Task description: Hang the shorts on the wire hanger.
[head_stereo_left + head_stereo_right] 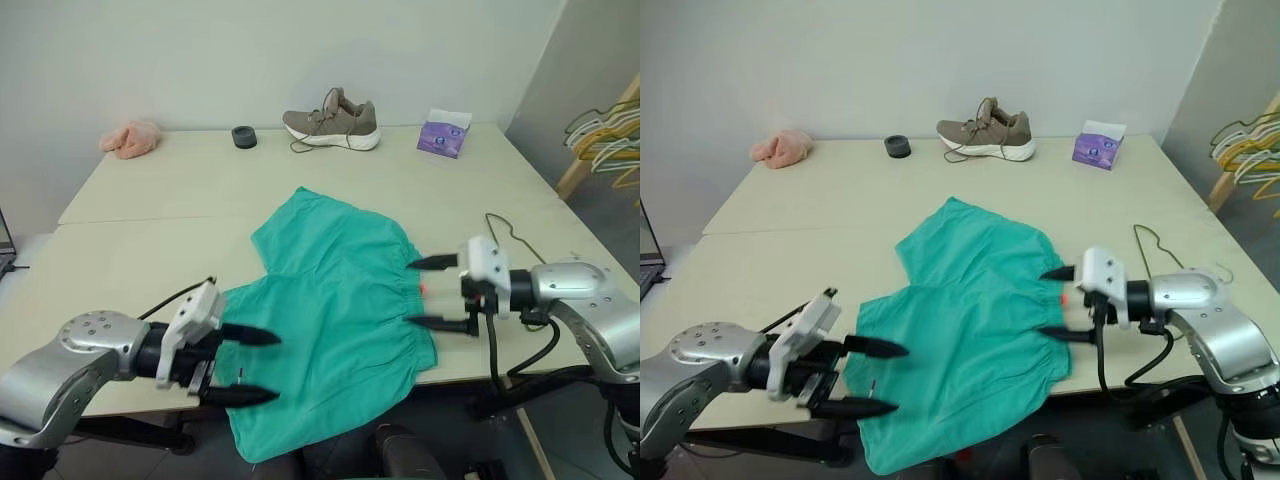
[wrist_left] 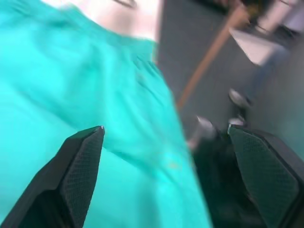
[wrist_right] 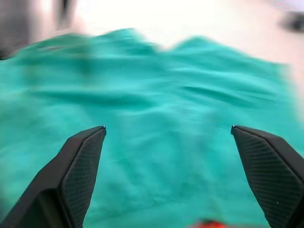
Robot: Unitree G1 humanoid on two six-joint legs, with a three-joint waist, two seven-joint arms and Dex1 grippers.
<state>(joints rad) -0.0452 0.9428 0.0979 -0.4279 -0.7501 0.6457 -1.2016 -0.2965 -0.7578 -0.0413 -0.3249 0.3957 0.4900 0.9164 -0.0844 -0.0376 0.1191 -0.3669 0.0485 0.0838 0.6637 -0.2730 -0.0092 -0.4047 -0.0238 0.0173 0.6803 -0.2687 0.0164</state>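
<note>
Hovering over the shorts (image 1: 340, 310), which lay flat on the bench (image 1: 160, 190) with one edge overhanging, my left gripper (image 1: 250, 367) and right gripper (image 1: 432, 292) stood spread wide, holding nothing; the wire hanger (image 1: 503, 233) lay beside my right gripper.

Shorts (image 1: 335, 300): soft teal cloth, matt, creasing, gathered at the waistband. Table (image 1: 150, 200): smooth, pale, matt top. Hanger (image 1: 505, 232): thin dark wire, lying by the table's right edge. Shoe (image 1: 333, 123), far edge: woven fabric, white sole. Fingers (image 3: 78, 171): black, matt, showing finely textured pads.
</note>
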